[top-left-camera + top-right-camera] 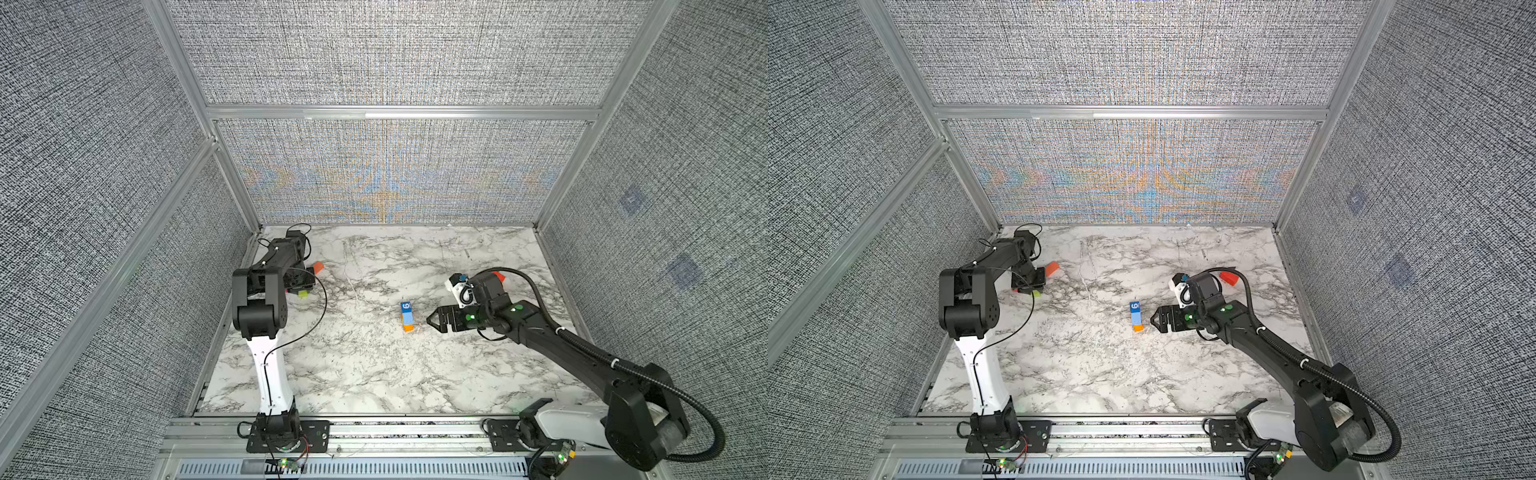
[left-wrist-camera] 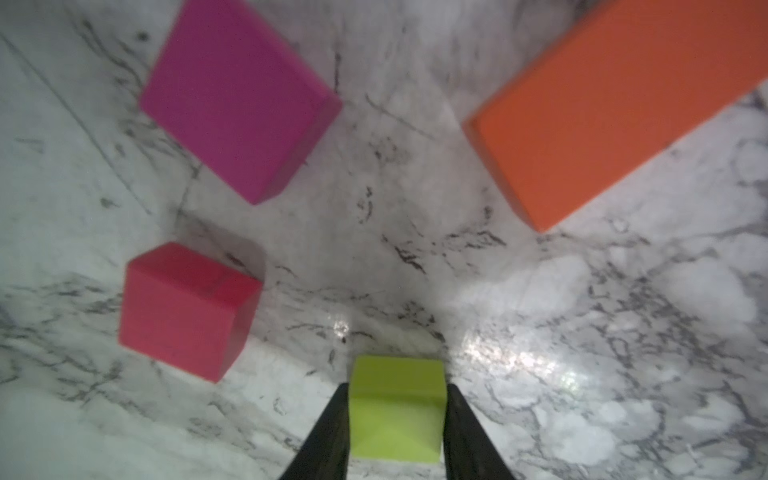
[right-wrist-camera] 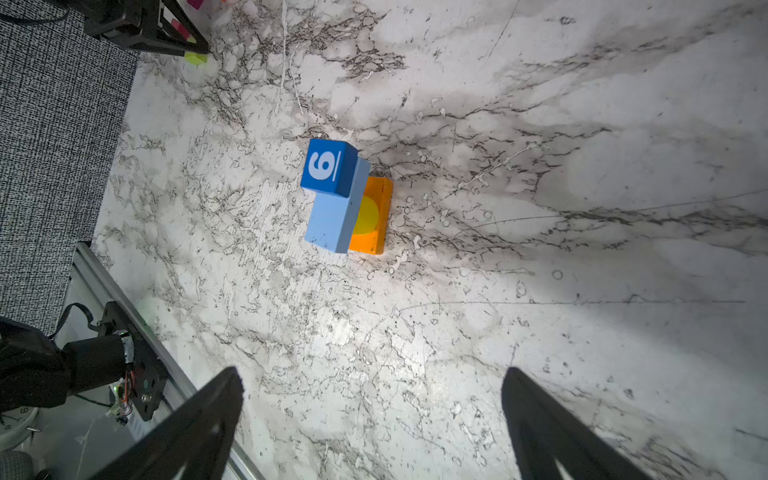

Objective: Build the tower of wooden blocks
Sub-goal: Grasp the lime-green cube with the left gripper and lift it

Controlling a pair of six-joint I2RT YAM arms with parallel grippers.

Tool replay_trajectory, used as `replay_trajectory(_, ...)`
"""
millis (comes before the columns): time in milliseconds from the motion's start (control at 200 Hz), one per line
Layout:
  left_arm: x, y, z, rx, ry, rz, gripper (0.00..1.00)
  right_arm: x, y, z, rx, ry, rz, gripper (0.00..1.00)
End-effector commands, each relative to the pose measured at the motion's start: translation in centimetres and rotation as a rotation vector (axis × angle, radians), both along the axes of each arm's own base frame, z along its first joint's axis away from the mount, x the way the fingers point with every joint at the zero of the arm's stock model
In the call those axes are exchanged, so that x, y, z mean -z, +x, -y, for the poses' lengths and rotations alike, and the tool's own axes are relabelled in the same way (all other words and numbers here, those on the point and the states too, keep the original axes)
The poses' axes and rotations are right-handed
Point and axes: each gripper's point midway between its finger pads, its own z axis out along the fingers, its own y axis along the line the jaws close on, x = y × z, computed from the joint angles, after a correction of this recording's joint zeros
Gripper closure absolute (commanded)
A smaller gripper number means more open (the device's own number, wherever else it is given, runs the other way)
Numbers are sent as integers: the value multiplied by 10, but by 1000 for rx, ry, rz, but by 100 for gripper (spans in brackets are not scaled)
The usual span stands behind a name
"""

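Presently the left claw (image 2: 397,386) is clenched on the side faces of the yellow-green block (image 2: 397,419) near the left edge of the worktop (image 1: 353,374), evidently to lift it clear of the magenta block (image 2: 237,95) and red-orange slab (image 2: 602,112) lying apart from it. The wood block tower (image 1: 407,316), four blocks high, stands near the worktop's middle; the right claw (image 3: 371,370) hangs released just beside it, seemingly leaving its top free.

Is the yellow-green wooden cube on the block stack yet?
No, the yellow-green wooden cube is between the fingers of the left end effector, not on the coloured wooden block stack.
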Motion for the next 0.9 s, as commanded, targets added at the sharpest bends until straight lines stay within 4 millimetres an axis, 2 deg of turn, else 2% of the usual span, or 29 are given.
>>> replay_trajectory(0, -9, -1, 4, -11, -28, 18, 66, -1, 0, 1, 3, -3, -5, 1)
replay_trajectory(145, -23, -6, 7, -41, -45, 36, 69, -1, 0, 1, 9, -7, -19, 1)
replay_trajectory(290, -46, -14, 10, -97, -73, 53, 70, -3, 1, 3, 34, 4, -33, 1)
replay_trajectory(410, -56, -28, 11, -150, -80, 22, 69, -6, 0, 6, 56, 20, -42, 1)
replay_trajectory(430, -67, -30, 11, -158, -85, 40, 70, -6, 0, 8, 60, 19, -44, 1)
replay_trajectory(610, -96, -55, 21, -196, -137, 67, 70, -5, -8, 21, 105, 28, -74, 1)
replay_trajectory(795, -128, -79, 43, -187, -179, 112, 69, 0, -22, 37, 168, 32, -99, 1)
replay_trajectory(895, -144, -92, 63, -146, -182, 131, 69, 1, -30, 47, 205, 17, -98, 1)
